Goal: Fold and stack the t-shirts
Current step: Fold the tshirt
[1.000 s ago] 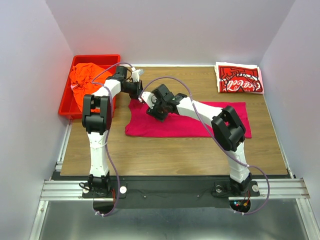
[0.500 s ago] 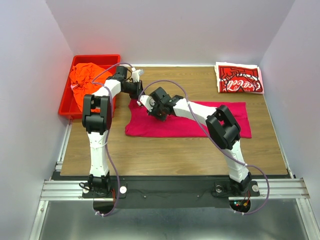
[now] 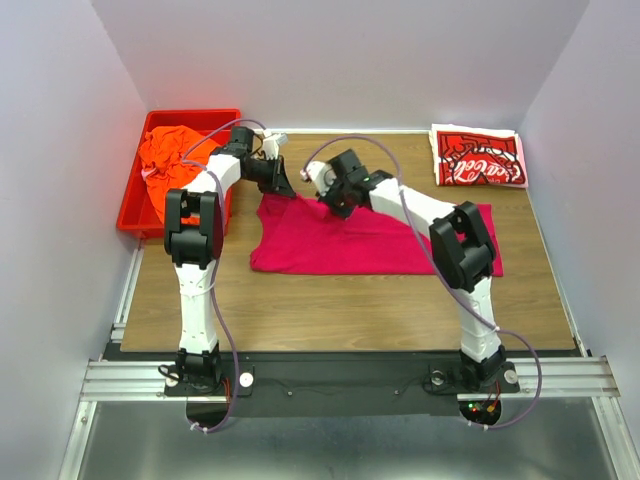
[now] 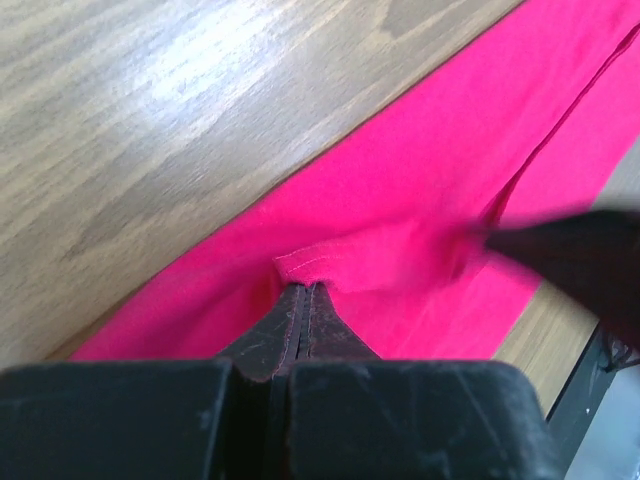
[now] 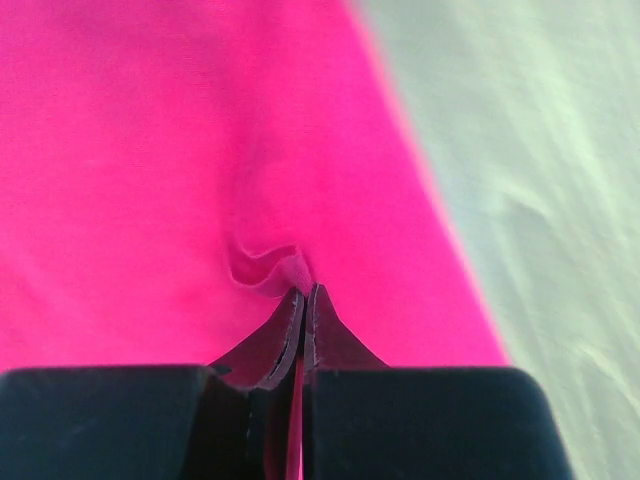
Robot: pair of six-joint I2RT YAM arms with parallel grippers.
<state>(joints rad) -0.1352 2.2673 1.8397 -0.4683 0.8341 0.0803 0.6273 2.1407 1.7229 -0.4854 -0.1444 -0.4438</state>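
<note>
The table [image 3: 350,300] is bare in front of the pink shirt [image 3: 335,252]. A red bin [image 3: 132,218] blocks the far left, a folded printed shirt [image 3: 478,157] the far right

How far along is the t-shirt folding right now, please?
Done: the red-and-white printed t-shirt lies folded at the far right corner. In hand: the left gripper and right gripper each pinch the spread magenta-pink t-shirt. Left: the crumpled orange shirt in the red plastic bin.

Pale walls [image 3: 340,60] — enclosing a wooden table [image 3: 340,300].
</note>
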